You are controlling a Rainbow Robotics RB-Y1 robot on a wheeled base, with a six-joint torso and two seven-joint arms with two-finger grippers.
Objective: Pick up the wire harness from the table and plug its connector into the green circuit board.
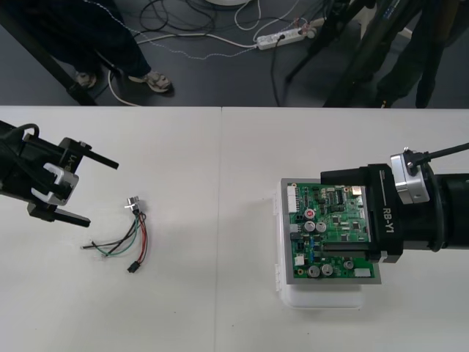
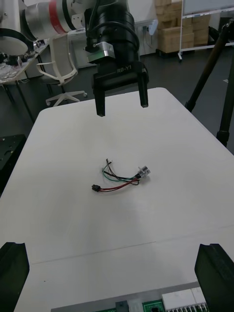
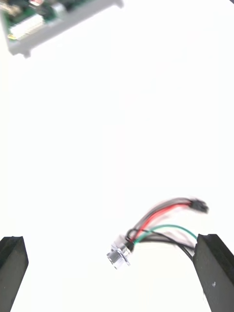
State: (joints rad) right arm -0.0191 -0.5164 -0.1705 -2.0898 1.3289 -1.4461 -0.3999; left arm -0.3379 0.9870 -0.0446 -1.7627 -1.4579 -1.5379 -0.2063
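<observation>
Left hand [image 1: 83, 189] spread, near harness [image 1: 128, 238] on counter [image 1: 220, 161]. Best: straddle wires [image 1: 117, 244] just behind plug [image 1: 133, 268], then pinch. Right hand [image 2: 112, 248] spread, moving over board [image 1: 333, 231].

**Colours and markings, items on and about the bench**

- 1 bench [image 1: 220, 315]: plain white, unpatterned.
- 1 wire harness [image 1: 121, 242]: thin wires in red, green and black. Its plug [image 1: 133, 268] is black and its socket [image 1: 133, 204] is bright silver metal.
- 1 circuit board [image 1: 333, 231]: green, dotted with silver-topped and black parts, with a white connector at one edge.
- 1 base [image 1: 322, 299]: white.
- 1 left end effector [image 1: 102, 192]: black, with a silver-white bracket.
- 1 right end effector [image 2: 114, 275]: black, with white "RB-Y1" lettering on its body.
- 1 left arm [image 2: 48, 17]: silver with a red ring.
- 1 floor [image 1: 205, 81]: dark grey, crossed by white and black cables.
</observation>
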